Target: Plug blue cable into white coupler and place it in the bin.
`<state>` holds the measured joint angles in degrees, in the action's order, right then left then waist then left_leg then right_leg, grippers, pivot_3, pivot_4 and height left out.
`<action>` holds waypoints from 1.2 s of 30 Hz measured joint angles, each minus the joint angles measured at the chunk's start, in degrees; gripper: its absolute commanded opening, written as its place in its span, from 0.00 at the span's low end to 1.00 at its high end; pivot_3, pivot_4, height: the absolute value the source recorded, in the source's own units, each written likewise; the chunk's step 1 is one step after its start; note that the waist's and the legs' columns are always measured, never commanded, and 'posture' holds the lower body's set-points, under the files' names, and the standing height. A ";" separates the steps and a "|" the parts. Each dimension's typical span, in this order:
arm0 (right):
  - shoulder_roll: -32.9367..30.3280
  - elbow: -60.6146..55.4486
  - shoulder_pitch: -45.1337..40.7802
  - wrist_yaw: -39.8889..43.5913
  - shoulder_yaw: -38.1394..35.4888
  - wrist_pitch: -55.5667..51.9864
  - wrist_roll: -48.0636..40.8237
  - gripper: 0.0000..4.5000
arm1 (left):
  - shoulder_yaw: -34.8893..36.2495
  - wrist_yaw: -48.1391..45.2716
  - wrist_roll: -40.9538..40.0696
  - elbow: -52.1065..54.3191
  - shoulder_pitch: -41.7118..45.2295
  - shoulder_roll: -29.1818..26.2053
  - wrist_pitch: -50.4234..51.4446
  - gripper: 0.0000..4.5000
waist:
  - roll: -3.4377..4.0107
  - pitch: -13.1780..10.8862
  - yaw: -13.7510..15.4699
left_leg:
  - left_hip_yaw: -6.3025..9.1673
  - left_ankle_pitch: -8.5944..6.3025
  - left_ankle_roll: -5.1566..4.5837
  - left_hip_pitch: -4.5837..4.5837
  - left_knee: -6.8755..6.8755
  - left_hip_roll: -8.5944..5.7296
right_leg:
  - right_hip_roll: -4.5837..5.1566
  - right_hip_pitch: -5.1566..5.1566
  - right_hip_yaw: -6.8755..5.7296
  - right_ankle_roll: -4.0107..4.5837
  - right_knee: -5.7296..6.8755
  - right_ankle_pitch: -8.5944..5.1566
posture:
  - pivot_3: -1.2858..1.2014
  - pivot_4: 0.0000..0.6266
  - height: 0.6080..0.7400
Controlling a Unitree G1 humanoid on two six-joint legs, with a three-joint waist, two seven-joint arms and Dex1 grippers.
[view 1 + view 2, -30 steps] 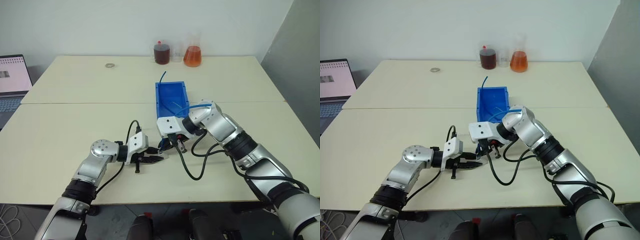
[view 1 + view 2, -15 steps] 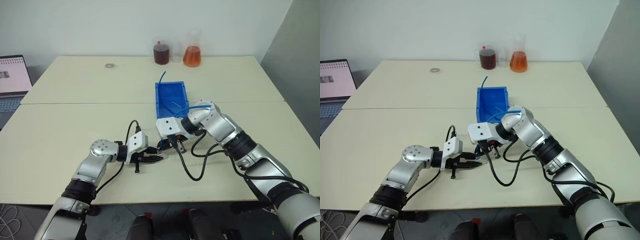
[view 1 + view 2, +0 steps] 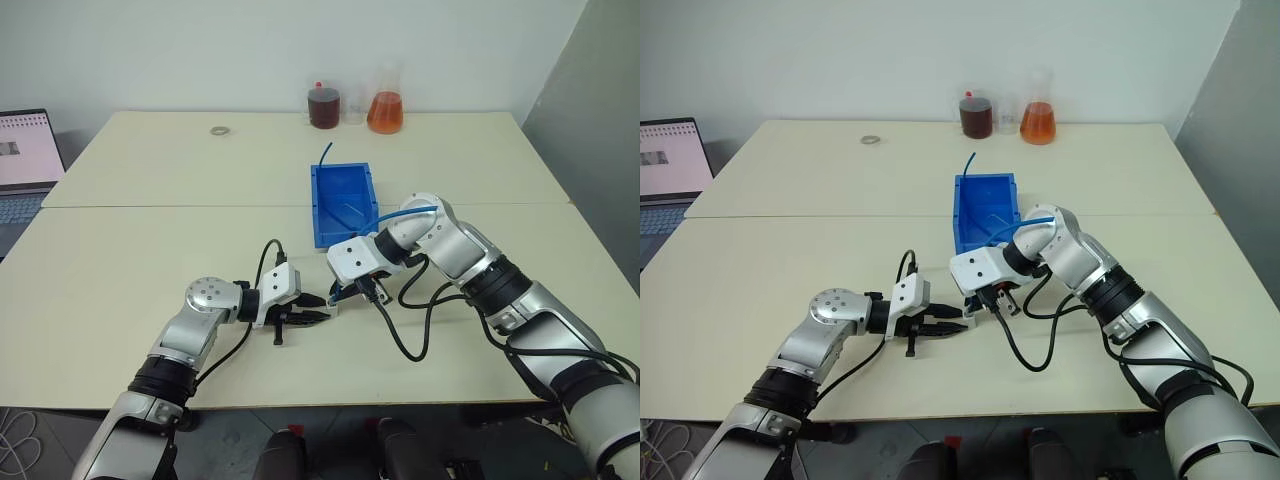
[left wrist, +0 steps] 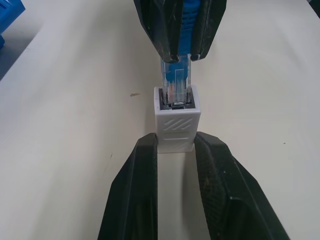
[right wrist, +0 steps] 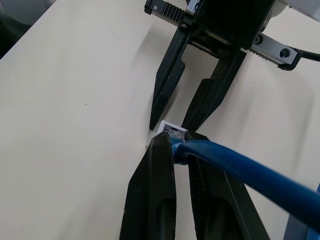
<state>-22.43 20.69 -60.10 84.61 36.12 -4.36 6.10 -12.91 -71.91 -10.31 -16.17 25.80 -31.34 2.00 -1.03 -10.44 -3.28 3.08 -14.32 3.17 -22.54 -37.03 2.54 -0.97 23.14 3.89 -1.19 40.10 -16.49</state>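
Right arm has swung a little toward the robot's right since a second ago and its wrist has rolled; left arm unchanged.

Nearest: left gripper [image 4: 175,150] lies low over the table [image 3: 150,250], fingers clamped on the sides of the white coupler [image 4: 174,120], socket facing away from the wrist. Right gripper [image 5: 177,145] comes in from the opposite side, fingers closed on the blue cable [image 5: 235,167] just behind its clear plug [image 4: 175,82]. In the left wrist view the plug tip sits inside the coupler's socket, roughly in line with it; how deep it is, and whether the latch has caught, cannot be told.

Behind the grippers, the cable runs up over the right forearm and back into the bin [image 3: 342,180], which stands just beyond both hands, a loop of cable lying inside and one end sticking up at its far wall. Far edge of table: two flasks [image 3: 384,108] of dark and orange liquid, a small metal ring [image 3: 218,130]; laptop [image 3: 25,160] at far left.

Step in hand: insertion, apparently part-way. Next move, as I judge it: push the plug straight along the socket axis until seated while the left grip braces the coupler, then carry the joined pair to the bin.
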 measured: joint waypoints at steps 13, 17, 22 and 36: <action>0.04 0.94 -0.97 0.96 0.48 -0.49 -0.02 0.02 | -0.18 0.00 0.03 -0.05 0.16 0.01 0.00 0.17 | 0.00 0.00 0.03 | 0.00 0.00 0.00 0.00 0.00 0.00 | 0.00 0.00 0.00 0.00 0.00 0.00 | 0.52 0.24 1.00; 0.21 1.47 -1.28 1.02 0.62 -0.36 -0.02 0.02 | -0.18 0.04 0.04 -0.04 0.14 0.01 0.00 0.17 | 0.00 0.00 0.03 | 0.00 0.00 0.00 0.01 0.00 0.00 | 0.00 0.00 0.00 0.00 0.00 0.00 | 0.52 0.24 1.00; 0.66 1.83 -1.37 0.99 0.53 -0.76 -0.02 0.02 | -0.12 0.10 0.03 -0.04 0.02 -0.02 0.00 0.17 | 0.00 0.00 0.02 | 0.00 0.00 0.00 0.01 0.00 0.00 | 0.00 0.00 0.00 0.00 0.00 0.00 | 0.52 0.24 1.00; 3.62 3.54 -2.90 1.96 -1.22 -10.27 -0.66 0.02 | 0.31 0.07 -0.02 0.19 -0.49 -0.27 -0.17 0.17 | 0.01 0.00 -0.10 | 0.00 0.00 0.00 0.03 0.01 0.02 | -0.01 0.00 0.00 0.00 0.02 0.00 | 0.52 0.24 1.00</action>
<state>-18.81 24.22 -63.00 86.57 34.90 -14.63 5.44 -12.60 -71.84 -10.32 -15.98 25.31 -31.61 1.83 -1.02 -10.44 -3.38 3.07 -14.32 3.17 -22.51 -37.02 2.56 -0.98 23.14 3.90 -1.19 40.12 -16.49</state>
